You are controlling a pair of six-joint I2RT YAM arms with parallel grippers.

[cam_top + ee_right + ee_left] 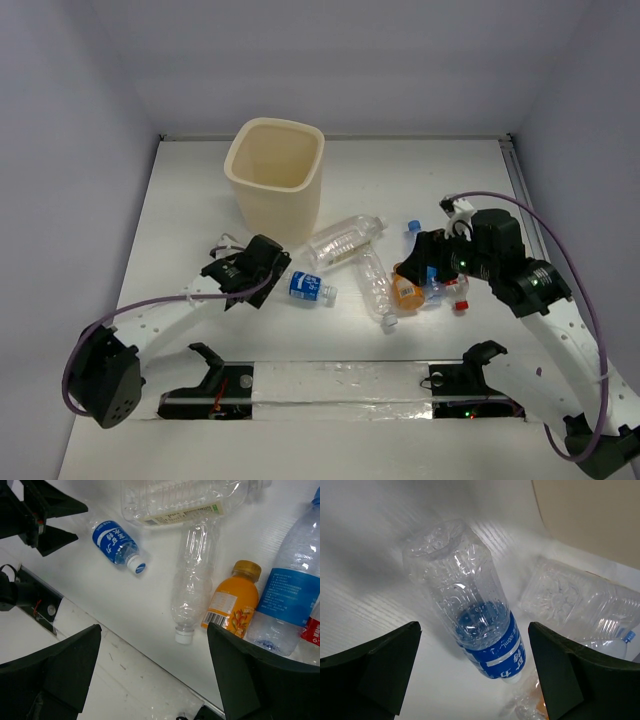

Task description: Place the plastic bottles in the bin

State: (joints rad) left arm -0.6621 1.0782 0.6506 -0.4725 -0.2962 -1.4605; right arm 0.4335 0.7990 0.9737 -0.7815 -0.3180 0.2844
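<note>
clear blue-labelled bottle (475,615), lying flat

White counter (180,190); cream bin (268,212) upright toward the far side; bottles lying flat nearer in. Small blue-labelled bottle (312,288) apart on the left; big clear ribbed bottle (345,240) just beside the bin. Plain clear bottle (376,285), orange bottle (406,293), taller blue-labelled bottle (287,600), red-labelled bottle (313,630) bunched side by side on the right.
</note>
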